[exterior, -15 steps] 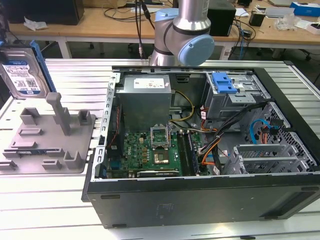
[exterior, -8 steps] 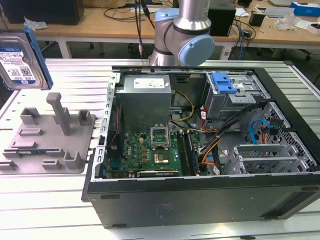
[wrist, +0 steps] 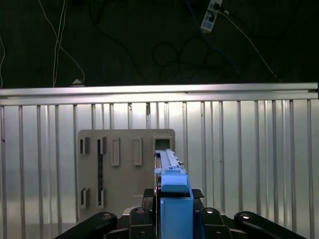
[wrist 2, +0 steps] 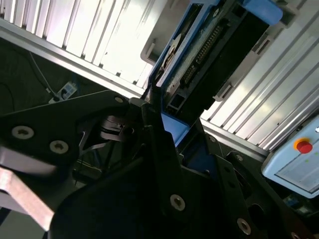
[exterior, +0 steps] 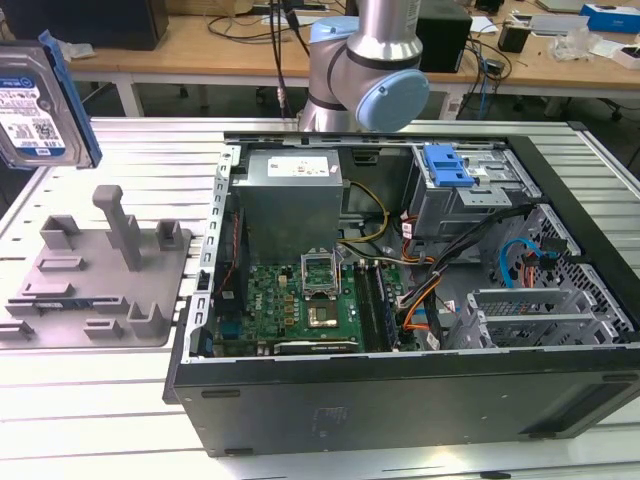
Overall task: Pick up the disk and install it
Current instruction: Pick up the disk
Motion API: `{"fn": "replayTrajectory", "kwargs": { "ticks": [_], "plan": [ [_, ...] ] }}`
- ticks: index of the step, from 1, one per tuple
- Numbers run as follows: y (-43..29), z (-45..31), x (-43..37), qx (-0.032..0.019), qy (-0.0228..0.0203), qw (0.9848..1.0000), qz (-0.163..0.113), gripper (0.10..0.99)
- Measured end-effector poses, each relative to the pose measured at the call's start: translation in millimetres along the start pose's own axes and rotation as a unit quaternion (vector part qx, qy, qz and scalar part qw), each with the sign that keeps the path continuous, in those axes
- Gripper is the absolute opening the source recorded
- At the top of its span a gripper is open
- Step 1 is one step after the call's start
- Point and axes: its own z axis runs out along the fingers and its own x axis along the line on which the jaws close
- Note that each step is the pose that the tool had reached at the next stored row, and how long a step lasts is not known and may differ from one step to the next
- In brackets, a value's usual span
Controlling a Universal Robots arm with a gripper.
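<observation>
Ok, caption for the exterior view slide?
The disk held upright above the grey fixture tray, beside the open computer case.

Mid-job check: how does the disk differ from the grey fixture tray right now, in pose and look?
Pose: the disk stands on edge, up off the table at the exterior view's left, while the fixture tray lies flat on the table below it.
Look: the disk is silver with a white-and-blue label and a blue rail, while the fixture tray is plain grey with upright posts.
Shared: both the disk and the fixture tray are outside the open computer case.

Silver-tubed arm (exterior: 385, 25) with pale-blue joint caps (exterior: 392, 100) in the exterior view; black gripper (wrist: 173, 193) linkage studded with silver screws (wrist 2: 177, 201).
</observation>
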Motion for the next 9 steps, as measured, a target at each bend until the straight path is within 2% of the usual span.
{"fn": "replayTrajectory", "kwargs": {
  "ticks": [1,5,6,9],
  "plan": [
    [0.0,-4.3,0.0,0.0000,0.0001,1.0000,0.000,0.369],
    [0.0,-13.1,0.0,0.0000,0.0001,1.0000,0.000,0.369],
    [0.0,-17.6,0.0,0.0000,0.0002,1.0000,0.000,0.369],
    [0.0,-23.6,0.0,0.0000,0.0002,1.0000,0.000,0.369]
  ]
}}
